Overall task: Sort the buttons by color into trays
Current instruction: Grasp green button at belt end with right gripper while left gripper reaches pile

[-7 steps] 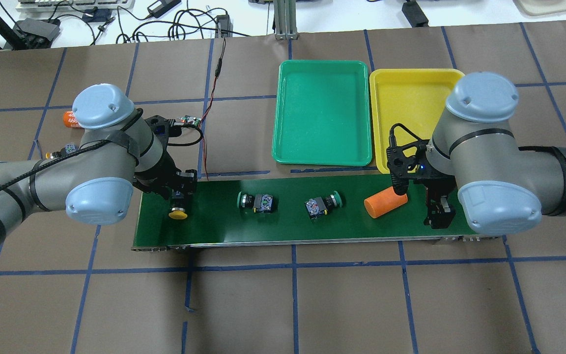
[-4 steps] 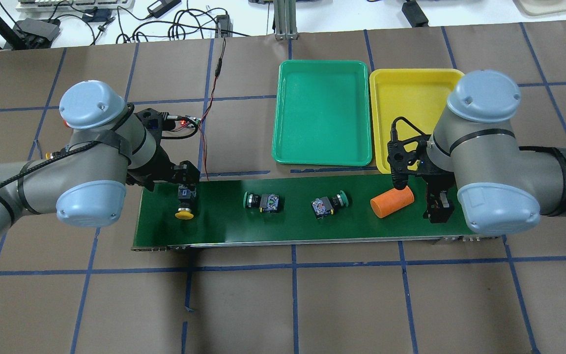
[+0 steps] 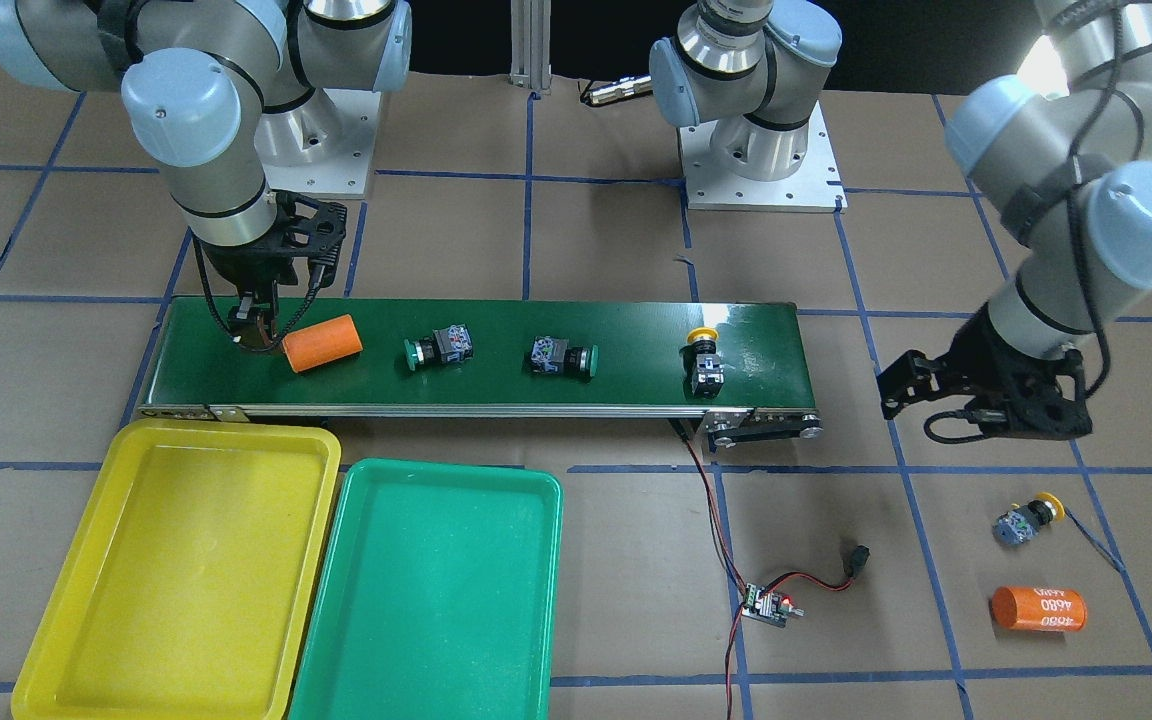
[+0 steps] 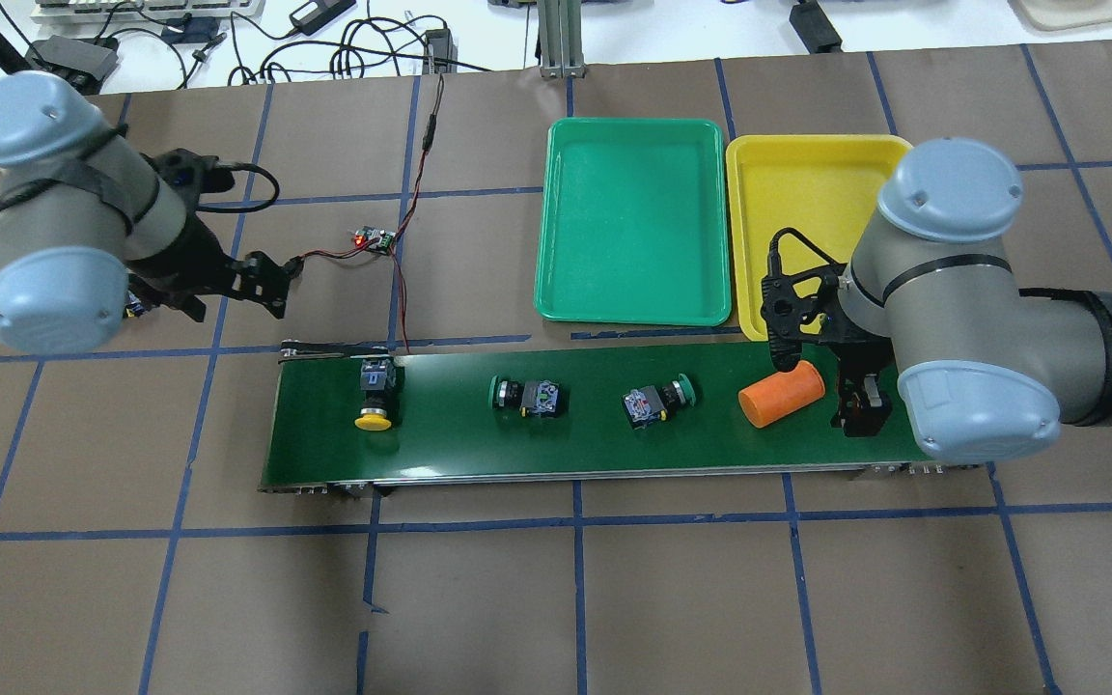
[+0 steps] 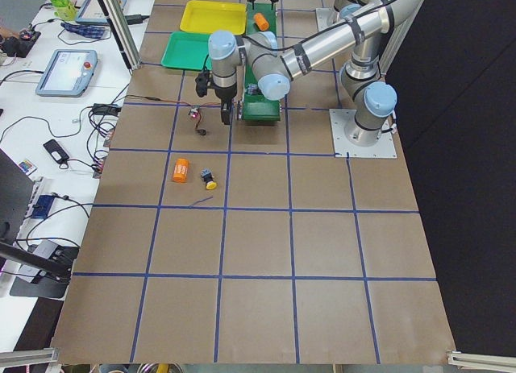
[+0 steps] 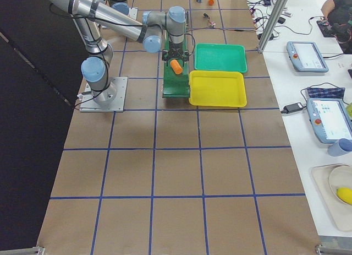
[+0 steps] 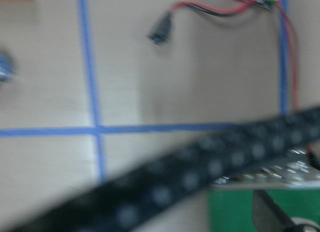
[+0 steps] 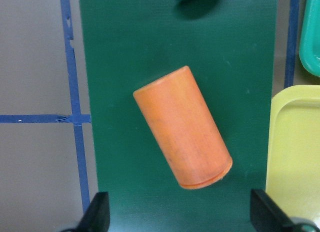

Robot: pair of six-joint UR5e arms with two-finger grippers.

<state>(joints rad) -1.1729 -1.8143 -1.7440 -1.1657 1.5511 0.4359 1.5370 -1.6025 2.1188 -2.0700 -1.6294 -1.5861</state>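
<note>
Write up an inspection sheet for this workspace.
Surface: brown table with blue tape grid; conveyor belt on it.
Job's things: one yellow button and two green buttons on the belt; second yellow button off it on the table; green tray and yellow tray hold no buttons.
Clutter: orange cylinder on the belt; second orange cylinder on the table.
Pincers: left pincer open, off the belt; right pincer open by the belt's cylinder.
Cables: red-black wires from belt to a controller board.
Surroundings: side benches with tablets.
</note>
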